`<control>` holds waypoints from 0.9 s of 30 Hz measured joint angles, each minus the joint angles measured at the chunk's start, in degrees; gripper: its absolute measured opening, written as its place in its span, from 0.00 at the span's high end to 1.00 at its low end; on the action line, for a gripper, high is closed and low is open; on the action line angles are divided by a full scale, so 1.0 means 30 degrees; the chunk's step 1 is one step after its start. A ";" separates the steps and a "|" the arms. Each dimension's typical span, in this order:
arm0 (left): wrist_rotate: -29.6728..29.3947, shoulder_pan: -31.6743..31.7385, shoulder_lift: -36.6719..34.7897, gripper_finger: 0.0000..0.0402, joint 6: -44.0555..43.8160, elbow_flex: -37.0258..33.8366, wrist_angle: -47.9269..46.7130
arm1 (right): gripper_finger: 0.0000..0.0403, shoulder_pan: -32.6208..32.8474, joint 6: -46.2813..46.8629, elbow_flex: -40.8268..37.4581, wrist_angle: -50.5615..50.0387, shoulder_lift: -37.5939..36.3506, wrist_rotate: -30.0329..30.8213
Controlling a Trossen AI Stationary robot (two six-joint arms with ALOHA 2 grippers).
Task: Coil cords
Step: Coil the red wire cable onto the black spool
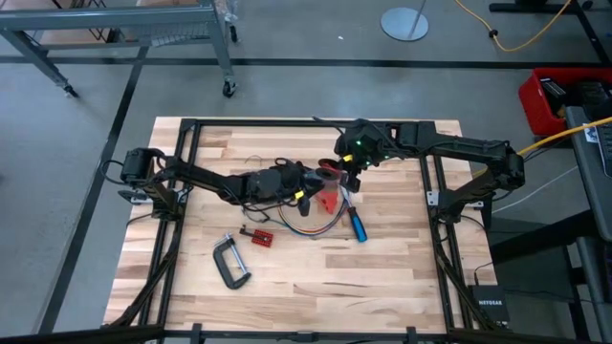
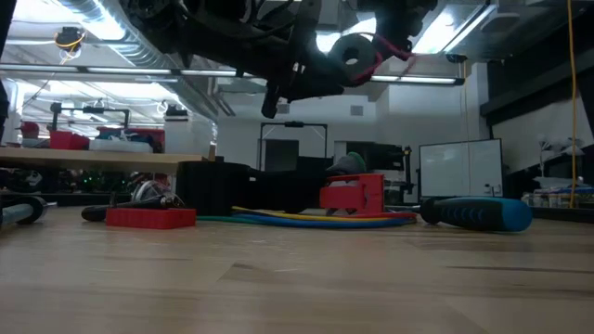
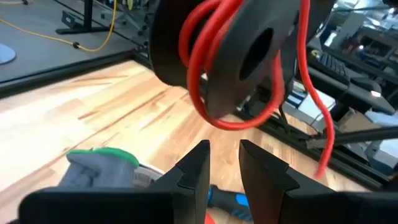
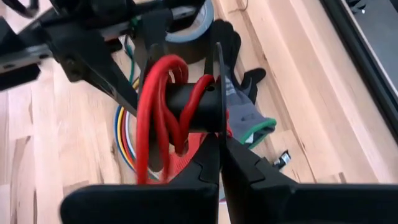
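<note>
Your right gripper (image 4: 221,163) was clamped on the black spool's (image 4: 193,106) thin rim. Your left gripper (image 3: 222,163) stood apart; you needed to guide the red cord (image 4: 152,112) snugly round, holding the spool steady.

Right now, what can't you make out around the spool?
- Spool: in the high view, partly hidden between the two tools.
- Red cord: in the left wrist view, its loose end is blurred beside the left tool.
- Coloured cord: in the low view, partly behind a red block.
</note>
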 joint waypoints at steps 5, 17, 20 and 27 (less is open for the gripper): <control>0.0054 -0.0350 -0.0015 0.79 -0.0299 0.0007 -0.0796 | 0.99 0.0000 -0.0013 -0.0007 -0.0220 0.0007 0.0007; 0.1121 -0.0925 -0.0022 0.64 0.0856 0.0007 -0.0520 | 0.99 0.0000 -0.0033 -0.0015 0.1111 0.0015 -0.1321; 0.1098 -0.0925 -0.0022 0.60 0.0618 0.0007 -0.0366 | 0.99 0.0007 -0.0030 -0.0022 0.1985 0.0015 -0.1501; 0.1087 -0.1048 -0.0022 0.59 0.0300 0.0007 -0.0411 | 0.99 0.0007 -0.0031 -0.0022 0.3456 0.0015 -0.1494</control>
